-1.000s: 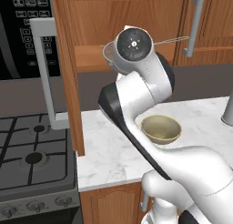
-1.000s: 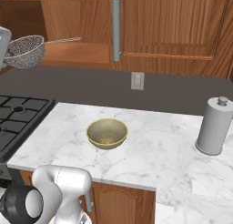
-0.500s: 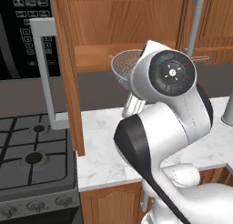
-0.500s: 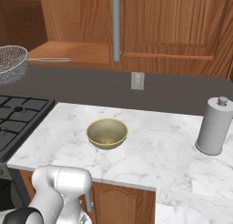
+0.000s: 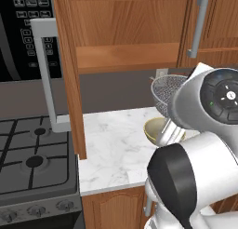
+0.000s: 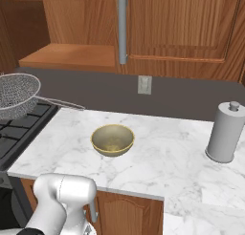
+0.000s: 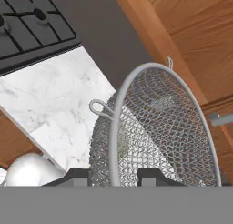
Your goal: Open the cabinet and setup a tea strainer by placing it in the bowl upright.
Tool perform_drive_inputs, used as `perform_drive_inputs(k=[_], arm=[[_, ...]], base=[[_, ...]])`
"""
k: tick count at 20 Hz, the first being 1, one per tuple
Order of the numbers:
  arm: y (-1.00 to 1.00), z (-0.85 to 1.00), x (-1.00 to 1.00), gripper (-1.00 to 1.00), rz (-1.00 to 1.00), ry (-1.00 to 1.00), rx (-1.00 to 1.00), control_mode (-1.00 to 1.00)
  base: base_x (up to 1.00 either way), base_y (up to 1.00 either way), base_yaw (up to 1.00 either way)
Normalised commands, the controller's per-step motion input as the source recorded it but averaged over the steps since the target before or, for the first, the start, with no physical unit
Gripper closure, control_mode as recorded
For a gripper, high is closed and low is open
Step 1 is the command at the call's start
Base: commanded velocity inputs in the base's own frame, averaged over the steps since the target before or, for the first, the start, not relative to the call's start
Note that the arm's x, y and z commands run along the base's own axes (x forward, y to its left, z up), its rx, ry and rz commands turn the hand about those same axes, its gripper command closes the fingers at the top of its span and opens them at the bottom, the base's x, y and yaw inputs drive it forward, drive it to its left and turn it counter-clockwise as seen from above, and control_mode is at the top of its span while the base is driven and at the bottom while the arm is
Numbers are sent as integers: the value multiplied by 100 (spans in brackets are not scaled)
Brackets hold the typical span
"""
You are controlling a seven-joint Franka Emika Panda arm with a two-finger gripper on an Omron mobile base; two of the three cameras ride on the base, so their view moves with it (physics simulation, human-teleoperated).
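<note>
Gripper: the gripper [image 7: 111, 175] was closed on the strainer [image 6: 16, 94], its 2 dark tips standing either side of the rim at the bottom of the hand view.
Strainer: held in the air well to the right of the stove's edge, on the counter's side, mesh basket down, opening up. In the left base view the strainer [image 5: 168, 94] hung just above the bowl [image 5: 155, 129], toward 12 o'clock from it.
Key relation: in the right base view the bowl [image 6: 113, 139] lay at about 4 o'clock from the basket, apart from it and lower. The wire handle ran out toward 3 o'clock, roughly level, its end over the counter short of the bowl.
Judgement: the carry looked most of the way done; what remained was to bring the basket over the bowl and lower it upright.
Cabinet: the door [image 5: 65, 74] stood open, its shelf bare.
Surroundings: a grey canister [image 6: 225, 133] stood at 3 o'clock of the bowl, well apart. An outlet [image 6: 143, 84] sat on the back wall.
Obstacles: nothing stood between strainer and bowl.
</note>
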Motion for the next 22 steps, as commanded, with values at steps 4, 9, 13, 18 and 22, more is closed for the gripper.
perform_drive_inputs(k=[4, 9, 13, 18, 22], arm=[[-85, -41, -9, 100, -22, 20, 5, -100], [-56, -52, 3, 100, -10, 3, 4, -100], [-39, -51, 17, 100, -10, 6, 4, -100], [-41, -41, 28, 100, -10, 4, 5, -100], [-22, -7, 35, 100, -9, 0, 9, -100]], base=[[0, 0, 0], [0, 0, 0], [0, 0, 0], [0, 0, 0], [0, 0, 0]])
